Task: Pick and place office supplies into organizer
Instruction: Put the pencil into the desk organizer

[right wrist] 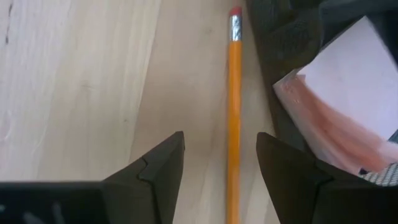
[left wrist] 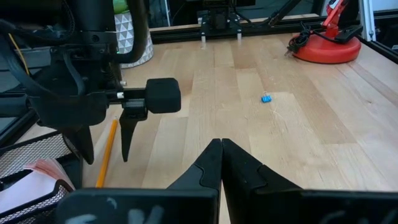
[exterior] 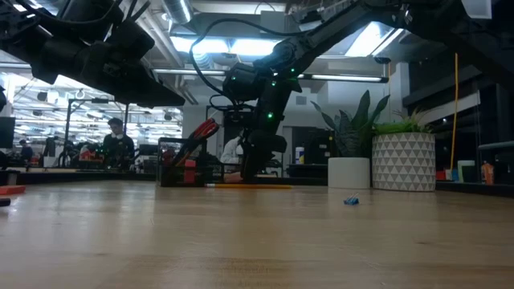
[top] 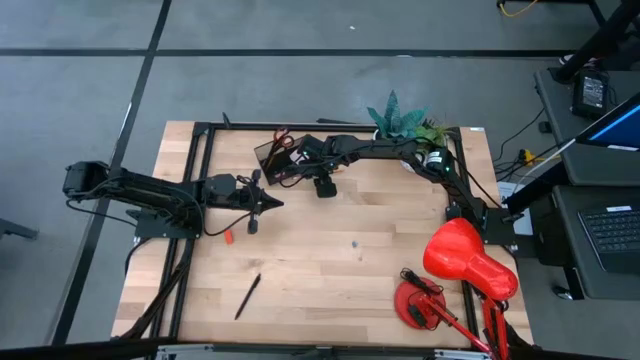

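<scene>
Orange pencil [right wrist: 234,112] lies flat beside organizer [right wrist: 280,56], between open right end effector [right wrist: 221,168] fingers.

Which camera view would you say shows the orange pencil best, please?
The right wrist view: the orange pencil fills it, lying between the open right gripper fingers. The left wrist view shows part; the low view, a thin line; the high view hides it.

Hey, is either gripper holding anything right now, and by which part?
Nothing is held. The right gripper stands open over the orange pencil, beside the organizer. The left gripper is shut on nothing.
</scene>
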Robot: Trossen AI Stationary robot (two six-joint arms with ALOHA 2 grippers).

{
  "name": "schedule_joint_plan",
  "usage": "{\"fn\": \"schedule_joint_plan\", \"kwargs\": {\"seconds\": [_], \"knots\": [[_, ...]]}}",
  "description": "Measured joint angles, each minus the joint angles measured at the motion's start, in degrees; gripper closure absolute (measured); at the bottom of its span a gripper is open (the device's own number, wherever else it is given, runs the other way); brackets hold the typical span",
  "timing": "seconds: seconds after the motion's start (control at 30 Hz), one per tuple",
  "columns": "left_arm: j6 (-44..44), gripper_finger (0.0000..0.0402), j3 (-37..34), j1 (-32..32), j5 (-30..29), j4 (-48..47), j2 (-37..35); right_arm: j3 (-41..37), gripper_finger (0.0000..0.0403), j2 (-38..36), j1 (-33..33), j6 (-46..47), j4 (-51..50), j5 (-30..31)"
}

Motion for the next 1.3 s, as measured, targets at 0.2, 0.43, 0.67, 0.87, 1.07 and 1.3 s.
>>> {"fn": "schedule_joint_plan", "kwargs": {"seconds": [0.2,0.43,0.67,0.87,1.07,1.3], "knots": [[0.0,0.0398,0.0,0.0,0.0,0.0,0.0,0.0,0.0201,0.0,0.0,1.8,-0.5,0.0],[-0.1,0.0399,0.0,0.0,0.0,0.0,0.0,-0.6,0.0201,0.0,0.0,2.2,0.3,0.6],[-0.2,0.0400,0.0,0.0,0.0,-0.1,0.0,-2.5,0.0201,0.0,0.5,2.1,2.4,4.7],[-0.1,0.0400,0.0,0.0,0.0,-0.1,0.0,-2.6,0.0201,0.0,0.5,2.0,2.5,4.7],[-0.1,0.0398,0.0,0.0,0.0,-0.1,0.0,-2.6,0.0201,0.0,0.5,1.7,2.6,5.2],[0.0,0.0399,0.0,0.0,0.0,-0.4,0.0,-2.5,0.0201,-0.4,0.5,0.2,2.2,5.2]]}}
